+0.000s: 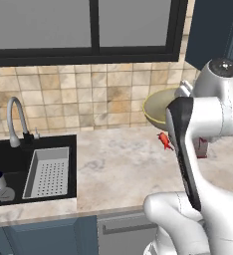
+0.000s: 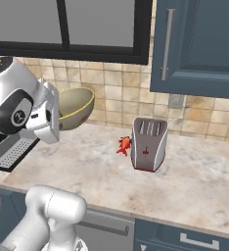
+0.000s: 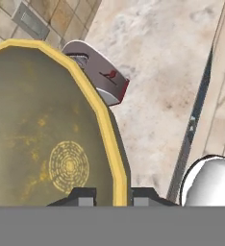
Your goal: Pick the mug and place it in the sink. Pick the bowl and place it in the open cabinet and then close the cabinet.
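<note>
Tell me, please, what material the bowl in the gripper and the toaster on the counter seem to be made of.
The bowl looks like glazed ceramic: a glossy mottled olive-yellow inside, a bright yellow rim, and a ringed pattern at the bottom. Painted plastic is also possible. The toaster looks like brushed or polished metal: a smooth silver-grey body with soft shading, on a dark red base that may be plastic.

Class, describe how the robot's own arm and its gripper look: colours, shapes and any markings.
The arm has glossy white rounded shells, a dark joint band, a grey cap and a small circular mark on one black joint face. The gripper has two small dark square fingertips.
</note>
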Motion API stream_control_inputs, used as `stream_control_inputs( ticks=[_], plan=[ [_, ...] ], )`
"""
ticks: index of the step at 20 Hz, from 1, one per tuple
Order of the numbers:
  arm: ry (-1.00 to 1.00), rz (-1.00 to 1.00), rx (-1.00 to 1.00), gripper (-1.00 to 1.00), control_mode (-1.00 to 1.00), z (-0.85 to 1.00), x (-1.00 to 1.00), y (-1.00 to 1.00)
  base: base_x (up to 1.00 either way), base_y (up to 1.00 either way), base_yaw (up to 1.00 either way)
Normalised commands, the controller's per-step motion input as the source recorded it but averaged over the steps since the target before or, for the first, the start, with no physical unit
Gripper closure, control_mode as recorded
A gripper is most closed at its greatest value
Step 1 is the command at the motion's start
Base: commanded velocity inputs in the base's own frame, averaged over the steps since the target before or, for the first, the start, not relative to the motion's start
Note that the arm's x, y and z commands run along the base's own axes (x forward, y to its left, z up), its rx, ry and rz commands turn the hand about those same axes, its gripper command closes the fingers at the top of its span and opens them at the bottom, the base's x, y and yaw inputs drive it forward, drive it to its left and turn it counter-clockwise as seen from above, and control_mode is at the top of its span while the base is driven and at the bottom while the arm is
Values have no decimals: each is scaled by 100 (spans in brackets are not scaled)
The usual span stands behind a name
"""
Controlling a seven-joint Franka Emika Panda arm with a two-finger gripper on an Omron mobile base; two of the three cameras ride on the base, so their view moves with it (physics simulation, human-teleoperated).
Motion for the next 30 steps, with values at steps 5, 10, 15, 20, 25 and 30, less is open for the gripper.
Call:
stream_control_inputs(
  ticks=[5,10,15,20,25,30],
  plan=[
    [-16,-7,13,100,-100,0,-39,40,0,0,0],
    [-12,-13,23,100,-100,0,-49,27,0,0,0],
    [-7,-14,17,100,-100,14,-33,9,0,0,0],
    [-1,-11,0,100,-100,46,-6,0,0,0,0],
    [4,-4,0,100,-100,57,-5,0,0,0,0],
    [3,0,0,100,-100,19,-6,0,0,0,0]
  ],
)
